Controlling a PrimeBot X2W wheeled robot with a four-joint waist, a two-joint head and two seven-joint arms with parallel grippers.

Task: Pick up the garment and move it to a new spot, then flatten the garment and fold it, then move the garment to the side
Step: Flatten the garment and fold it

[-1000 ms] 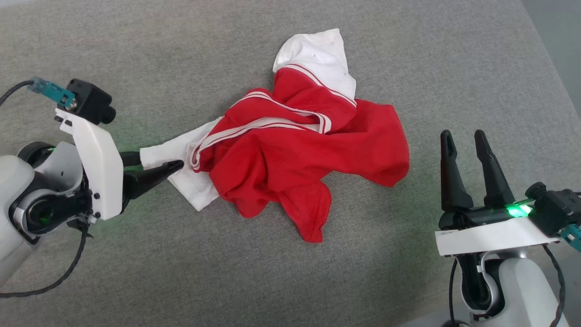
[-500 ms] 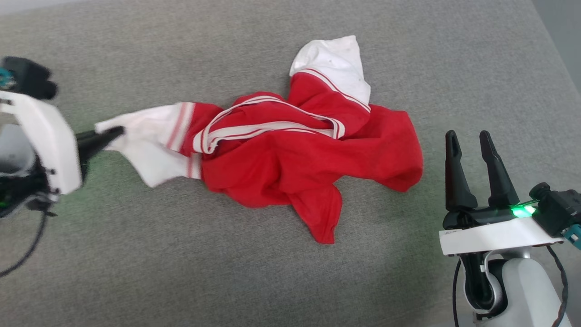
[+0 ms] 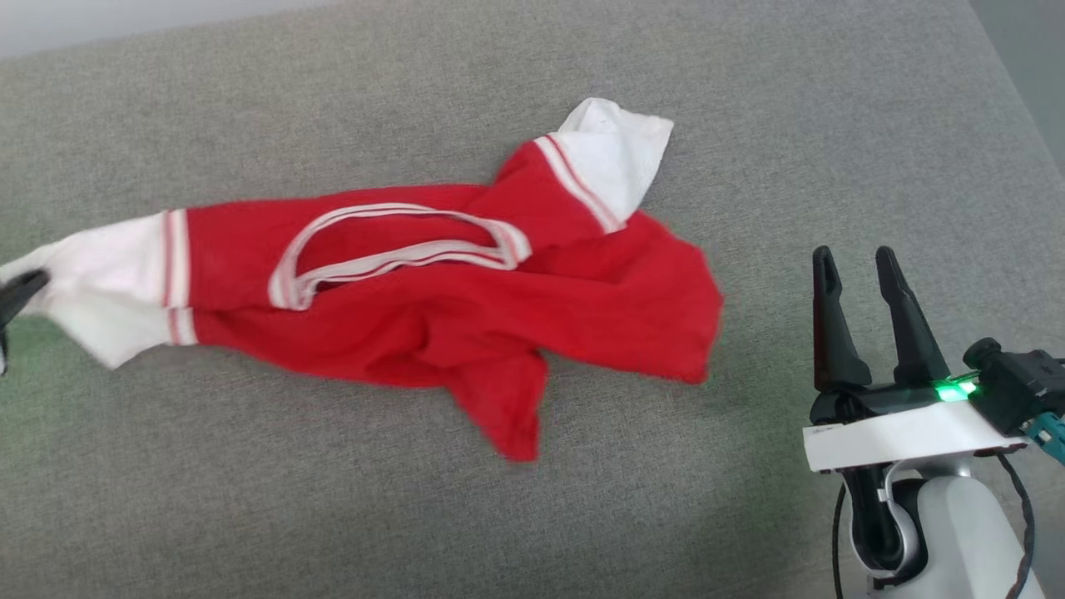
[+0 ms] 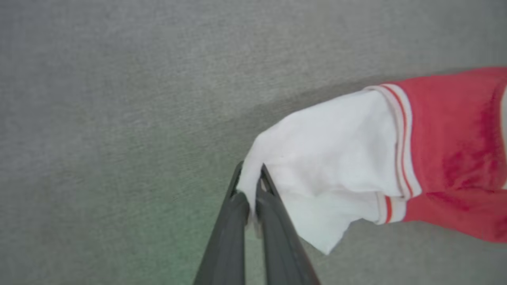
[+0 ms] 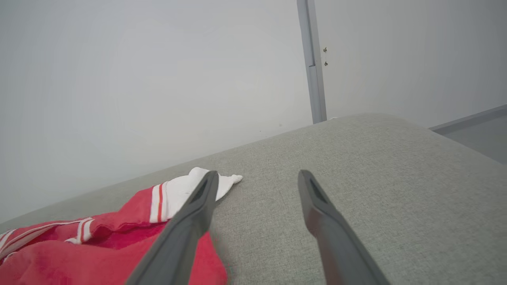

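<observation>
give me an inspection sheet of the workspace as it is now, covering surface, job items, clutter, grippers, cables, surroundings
surface: grey fabric surface, no marks seen
job's things: garment, red, lies rumpled and unfolded with the neck opening up; one white sleeve end reaches toward the robot's left
clutter: nothing seen
grippers: left gripper shut on that white sleeve end; right gripper open, holding nothing, apart from the garment
cables: black cable loops beside the right wrist, off the garment
surroundings: pale wall behind the surface, grey post against it
</observation>
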